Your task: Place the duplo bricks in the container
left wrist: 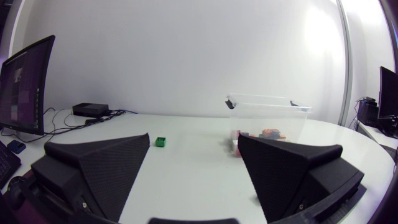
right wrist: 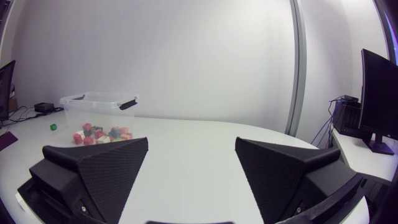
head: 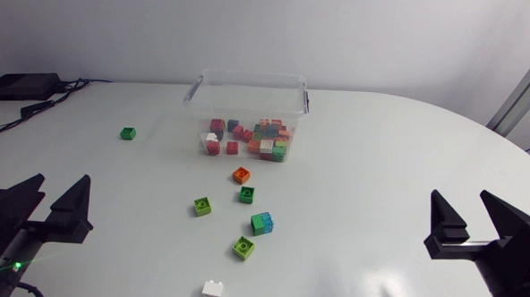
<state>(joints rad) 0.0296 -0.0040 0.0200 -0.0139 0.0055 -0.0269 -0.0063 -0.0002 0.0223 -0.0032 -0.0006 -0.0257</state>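
We are between picks: our left gripper (head: 61, 190) and right gripper (head: 460, 207) rest wide open and empty, well apart from the loose duplo bricks (head: 243, 248) lying before the clear container (head: 198, 94), so next we likely reach for one, perhaps the orange brick (head: 241, 175) nearest it.

Matte black left tool (head: 65, 178) and right tool (head: 459, 193), broad wedge fingers (left wrist: 102, 165) (finely textured).

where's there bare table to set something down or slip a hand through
Widest bare patch: table between the container and the right gripper. Also free: between the dark green brick and the left gripper. Crowded: the loose bricks in front of the container, from the orange brick to the white brick.
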